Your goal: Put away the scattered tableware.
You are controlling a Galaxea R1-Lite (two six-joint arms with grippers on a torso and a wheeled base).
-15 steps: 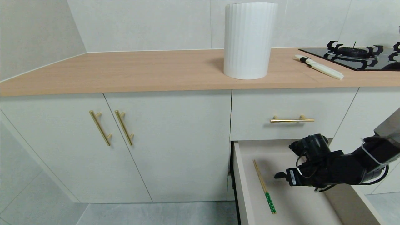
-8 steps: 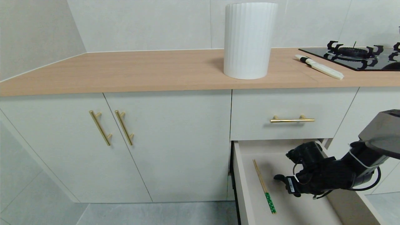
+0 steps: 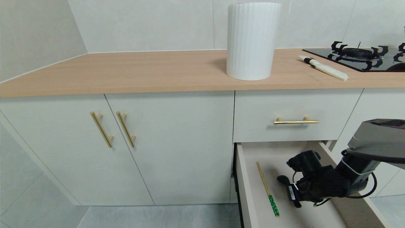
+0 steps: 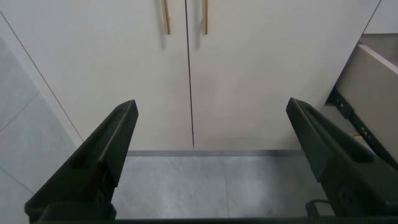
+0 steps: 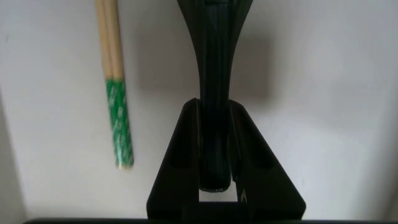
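Head view: a pale lower drawer stands pulled open beneath a wooden table. A pair of chopsticks with green ends lies flat on the drawer floor, close to its left wall. The right pincer sits inside the drawer just right of the chopsticks, closed on a slim black utensil whose end points toward them. Compared with a second ago, the right arm has sunk lower into the drawer and come slightly forward, while the chopsticks lie where they were. On the table, a tall white ribbed container stands upright. To its right, a white knife lies flat near a black stove.

Left wrist view: the left pincer is spread wide with nothing between its fingers. It faces the closed cupboard doors and the grey floor, and the side of the open drawer shows at one edge.

Right wrist view: the right pincer is clamped tight on the black utensil, which runs straight out ahead of it above the drawer floor. The chopsticks lie alongside the utensil, apart from it, green ends nearer the pincer. Whether the utensil touches the drawer floor cannot be told.
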